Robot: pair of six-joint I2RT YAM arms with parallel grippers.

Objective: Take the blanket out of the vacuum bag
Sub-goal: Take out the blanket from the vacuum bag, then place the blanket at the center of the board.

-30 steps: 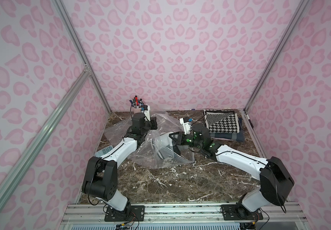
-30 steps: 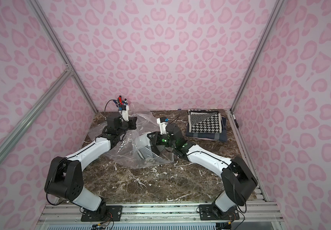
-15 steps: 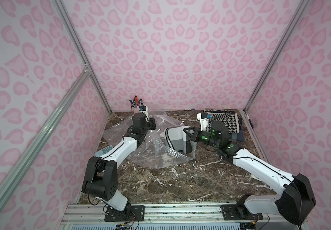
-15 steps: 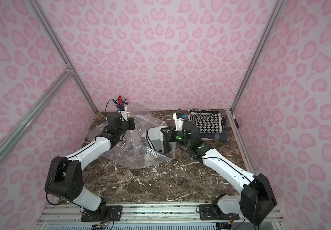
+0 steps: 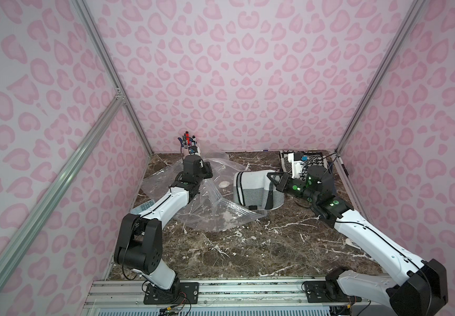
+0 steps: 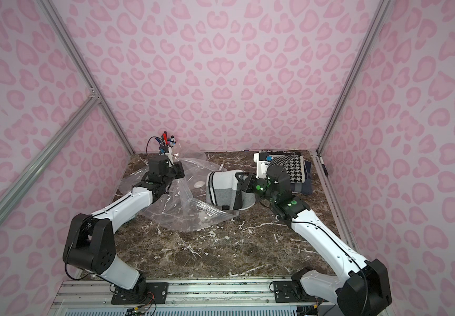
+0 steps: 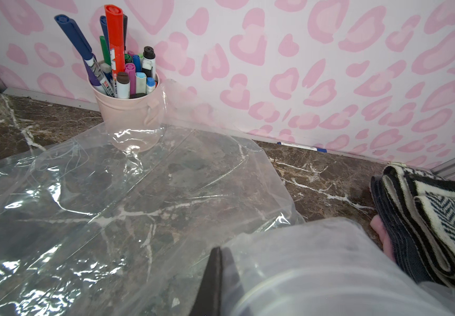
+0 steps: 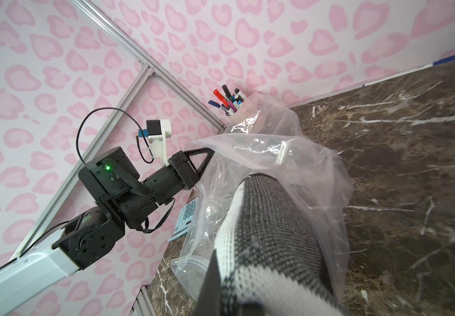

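Left gripper (image 8: 211, 151) pinches the bag (image 5: 215, 213) at its far edge, as an anchor (counter-pull, I'd say). Right gripper (image 5: 271, 177) is clenched on the blanket (image 5: 253, 188) and holds it raised at the mouth.

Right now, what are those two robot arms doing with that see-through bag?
They're getting a blanket out. The left gripper is shut on the vacuum bag, holding its far edge up. The right gripper is shut on the grey-and-white blanket, lifted just outside the bag's mouth. The blanket looks mostly out, its lower end near the zip edge.
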